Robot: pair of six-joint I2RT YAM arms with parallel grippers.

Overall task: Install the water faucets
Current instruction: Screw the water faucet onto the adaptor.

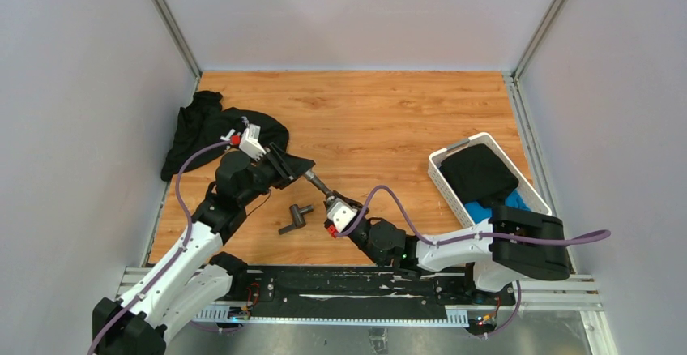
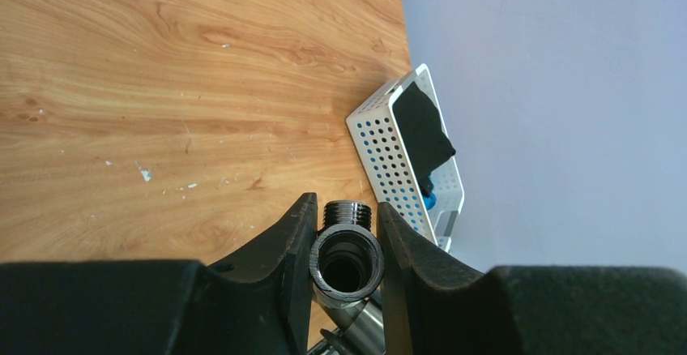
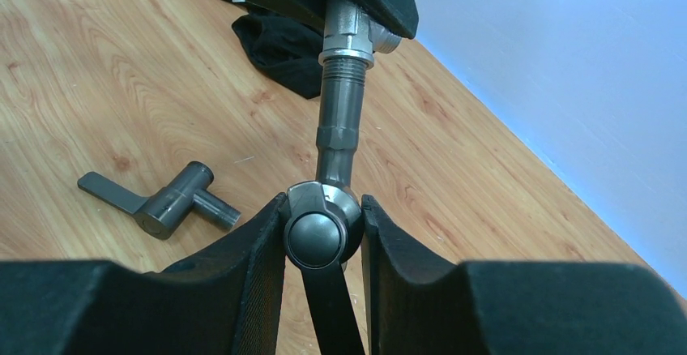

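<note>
The wooden table (image 1: 389, 120) is filling the enclosure. A black garment (image 1: 198, 128) is lying crumpled at its far left corner, and a white perforated basket (image 1: 441, 178) is sitting at the right edge with dark and blue cloth inside.

The two arms are reaching toward each other over the near middle of the table. The left gripper (image 2: 344, 209) is pointing right. It is clamping a fitting (image 3: 350, 35), with both fingers pressing the sides of the fitting's dark tubular body. The tube's open mouth is facing the left wrist camera, and a threaded stub is showing beyond the fingertips.

The right gripper (image 3: 322, 201) is pointing toward the far left, and its fingers are closing snugly on both sides of the rounded head of the held faucet (image 3: 339, 120).

This dark-grey piece is hanging above the table between the two grippers. Its threaded far end is meeting the silver collar of the fitting. Whether the threads are engaged cannot be told.

The loose faucet (image 1: 296, 217), a T-shaped piece with a thin lever handle, is lying flat on the table. It is just left of the right gripper and on the near side of the left gripper, touching neither.
</note>
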